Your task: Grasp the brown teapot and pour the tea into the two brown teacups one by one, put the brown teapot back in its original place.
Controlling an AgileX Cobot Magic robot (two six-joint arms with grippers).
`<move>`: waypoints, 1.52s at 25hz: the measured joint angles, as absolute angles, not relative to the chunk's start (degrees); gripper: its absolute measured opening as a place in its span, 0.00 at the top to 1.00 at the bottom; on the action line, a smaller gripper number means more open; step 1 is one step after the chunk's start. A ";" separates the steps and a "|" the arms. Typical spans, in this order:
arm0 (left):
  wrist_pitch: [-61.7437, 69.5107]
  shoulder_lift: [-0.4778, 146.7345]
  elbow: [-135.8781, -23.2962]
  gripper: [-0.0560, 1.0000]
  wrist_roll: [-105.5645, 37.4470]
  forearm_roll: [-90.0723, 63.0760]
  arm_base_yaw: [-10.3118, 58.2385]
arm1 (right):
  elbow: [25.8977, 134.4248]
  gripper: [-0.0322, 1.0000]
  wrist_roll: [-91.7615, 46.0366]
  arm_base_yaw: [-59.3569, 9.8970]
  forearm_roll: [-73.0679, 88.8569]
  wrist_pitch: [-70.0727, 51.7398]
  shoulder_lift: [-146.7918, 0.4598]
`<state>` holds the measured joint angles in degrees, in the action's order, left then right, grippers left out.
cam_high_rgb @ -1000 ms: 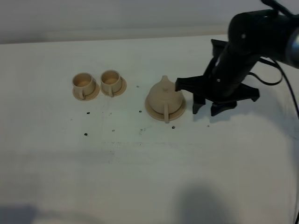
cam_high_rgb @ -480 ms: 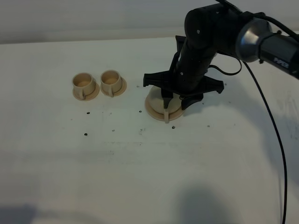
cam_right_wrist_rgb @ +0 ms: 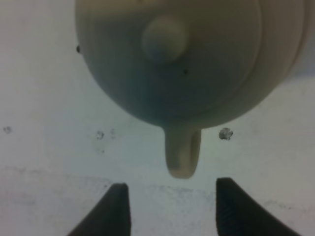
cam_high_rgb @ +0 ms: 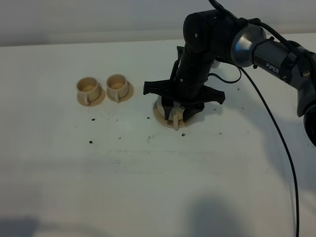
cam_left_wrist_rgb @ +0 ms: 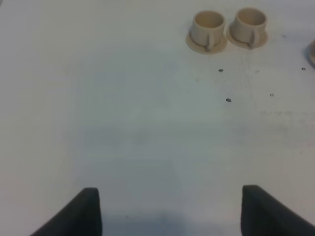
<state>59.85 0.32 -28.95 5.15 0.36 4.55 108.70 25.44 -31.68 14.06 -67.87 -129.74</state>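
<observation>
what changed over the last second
The right gripper swung left across the table to hover over the brown teapot, jaws open and lined up with its handle, nothing gripped. The teapot on its saucer and both teacups stayed put.

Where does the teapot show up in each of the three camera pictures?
Exterior high: brown teapot right of centre, largely hidden under the right gripper; its loop handle pokes out.
Left wrist: only a sliver at the right edge.
Right wrist: fills much of the picture, seen from above, handle pointing at the gap between the open fingers.
Shared landmark: that handle links exterior and right wrist; the two brown teacups link exterior and left wrist.
</observation>
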 joint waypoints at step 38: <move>59.85 0.32 -28.95 0.39 4.59 0.00 4.55 | 108.81 0.56 25.30 -31.68 10.13 -64.53 -132.04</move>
<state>59.85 0.32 -28.95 4.59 0.00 4.55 108.81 25.30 -31.68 10.13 -64.53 -132.04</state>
